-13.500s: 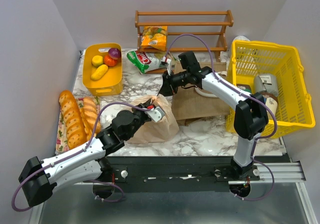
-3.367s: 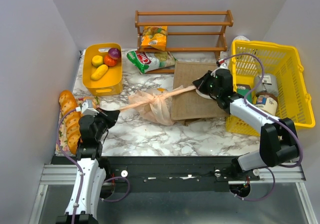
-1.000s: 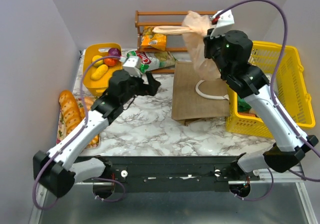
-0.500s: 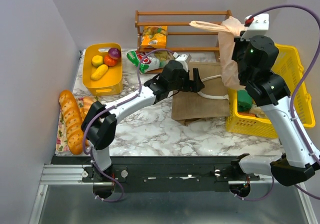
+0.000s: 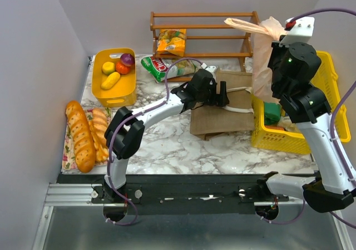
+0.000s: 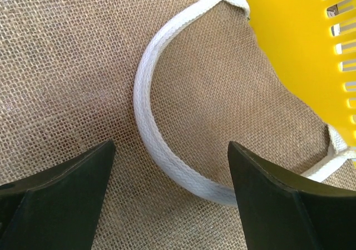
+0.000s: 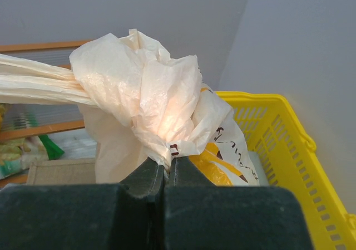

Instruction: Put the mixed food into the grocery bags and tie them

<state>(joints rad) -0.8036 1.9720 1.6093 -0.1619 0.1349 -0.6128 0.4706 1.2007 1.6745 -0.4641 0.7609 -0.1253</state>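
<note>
Trouble on the left: the left gripper (image 6: 169, 150), wide open, hovers over the flat jute tote (image 5: 217, 122) with its white handle (image 6: 146, 122) between the fingers (image 6: 55, 194), so closing could pinch burlap too or miss the strap. Rightward, the right gripper (image 7: 167, 169) is clamped on the knotted peach plastic bag (image 7: 150, 99) hanging beside the yellow basket (image 7: 272, 101); thin film could slip or tear.

Lighting: bright, even, diffuse, from overhead. Soft, short shadows on the marble table (image 5: 167, 144)
Top view: sharp, mild wide-angle bowing at the edges
Left wrist: jute tote (image 6: 67, 66) weave crisp; dark fingers (image 6: 55, 205) at 5 and 7 o'clock blurred, unlit
Right wrist: plastic bag (image 7: 150, 105) glows translucent at centre, slightly overexposed; background at 9 o'clock soft
</note>
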